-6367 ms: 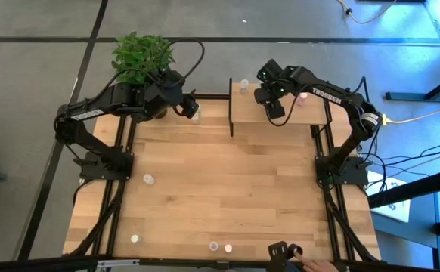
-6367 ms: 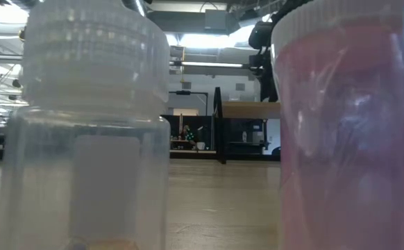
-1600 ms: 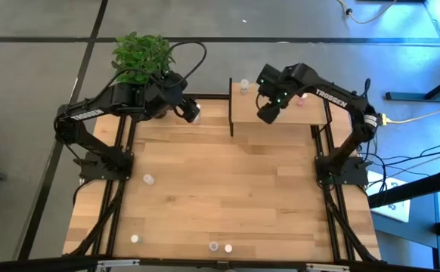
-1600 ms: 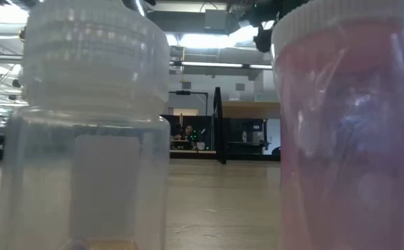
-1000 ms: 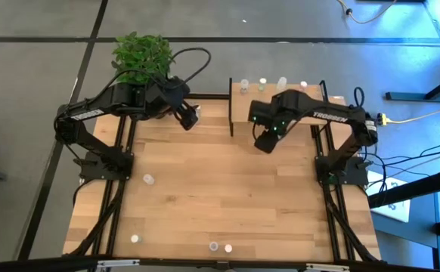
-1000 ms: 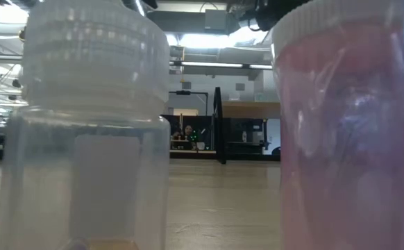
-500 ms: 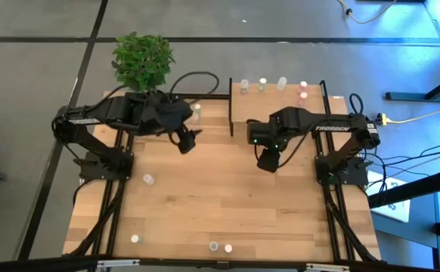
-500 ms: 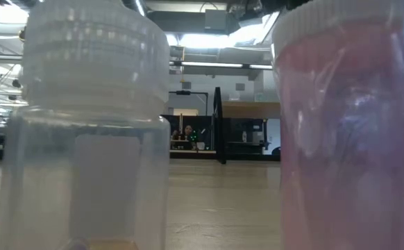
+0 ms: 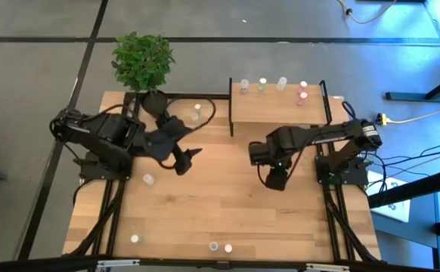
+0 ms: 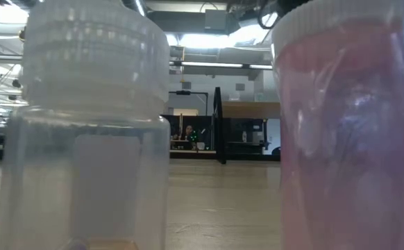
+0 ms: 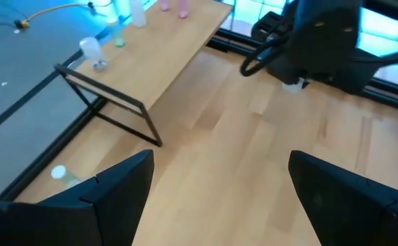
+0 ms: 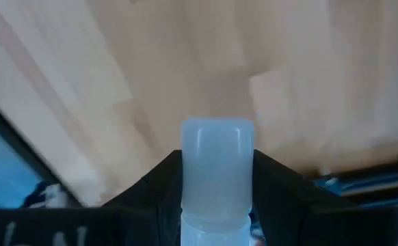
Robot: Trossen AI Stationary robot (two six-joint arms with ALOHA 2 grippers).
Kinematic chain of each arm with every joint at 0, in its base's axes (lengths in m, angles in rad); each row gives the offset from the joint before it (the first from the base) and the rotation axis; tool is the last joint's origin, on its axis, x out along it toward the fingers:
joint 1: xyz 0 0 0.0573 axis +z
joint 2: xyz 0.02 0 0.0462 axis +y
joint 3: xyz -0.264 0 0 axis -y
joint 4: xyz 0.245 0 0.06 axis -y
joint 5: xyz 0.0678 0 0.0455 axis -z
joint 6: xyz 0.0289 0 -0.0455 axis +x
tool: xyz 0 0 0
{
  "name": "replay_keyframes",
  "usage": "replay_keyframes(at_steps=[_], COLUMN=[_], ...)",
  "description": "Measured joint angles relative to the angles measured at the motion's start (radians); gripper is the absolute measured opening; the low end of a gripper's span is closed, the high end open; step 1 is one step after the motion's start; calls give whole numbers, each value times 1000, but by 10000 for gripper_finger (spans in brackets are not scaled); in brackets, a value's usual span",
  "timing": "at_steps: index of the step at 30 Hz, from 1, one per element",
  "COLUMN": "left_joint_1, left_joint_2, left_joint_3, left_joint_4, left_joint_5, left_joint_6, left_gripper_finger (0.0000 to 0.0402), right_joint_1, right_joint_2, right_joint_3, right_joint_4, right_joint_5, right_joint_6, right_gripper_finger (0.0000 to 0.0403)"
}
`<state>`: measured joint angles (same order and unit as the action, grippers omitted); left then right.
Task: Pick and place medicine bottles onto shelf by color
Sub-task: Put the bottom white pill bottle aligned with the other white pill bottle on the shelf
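A bottle (image 12: 217, 171) with a bluish-grey cap sat between the right gripper's (image 12: 213, 188) dark fingers (image 12: 281, 184), which were partly closed and pressed on both its sides; in the right wrist view it filled the lower middle of the frame, with bare tabletop beyond. In the high view that gripper (image 9: 274, 177) hung over the table (image 9: 227, 204) right of centre, just below the shelf (image 9: 277, 113) in the frame.

The shelf stood at the upper middle-right of the high view. Along its far edge were five bottles: a white one (image 9: 244, 86), a green one (image 9: 262, 84), a clear one (image 9: 281, 82) and two pink ones (image 9: 303, 91) close together. Another bottle (image 9: 196, 112) stood on the table left of the shelf, near the plant (image 9: 142, 60). One bottle (image 9: 149, 179) lay at the left of the table, one (image 9: 134, 239) at lower left, and a pair (image 9: 221, 247) sat at the bottom edge. In the low view that pair filled the frame: a white bottle (image 10: 84, 132) at left and a pink bottle (image 10: 348, 132) at right.

The left gripper (image 9: 184, 160) hovered over the table left of centre, fingers spread wide and holding nothing; its wrist view showed the two fingers (image 11: 117, 191) well apart, with the shelf (image 11: 165, 61) and the right arm (image 11: 322, 41) beyond.
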<state>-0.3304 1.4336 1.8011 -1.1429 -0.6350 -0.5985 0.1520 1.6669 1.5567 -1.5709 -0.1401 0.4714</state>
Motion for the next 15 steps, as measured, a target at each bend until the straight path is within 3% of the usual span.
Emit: replay_keyframes(at_steps=[5,15], left_joint_1=[-66,-153], left_joint_2=[20,43], left_joint_3=[0,0], left_joint_4=[-1,-1], left_joint_5=[-47,-55], left_joint_6=[5,6], left_gripper_finger=[334,334], right_joint_1=[21,23], right_joint_2=[0,0], right_joint_3=[-51,-227], right_joint_4=[0,8], right_joint_5=[-71,-321], right_joint_6=[128,318], right_gripper_finger=[152,152])
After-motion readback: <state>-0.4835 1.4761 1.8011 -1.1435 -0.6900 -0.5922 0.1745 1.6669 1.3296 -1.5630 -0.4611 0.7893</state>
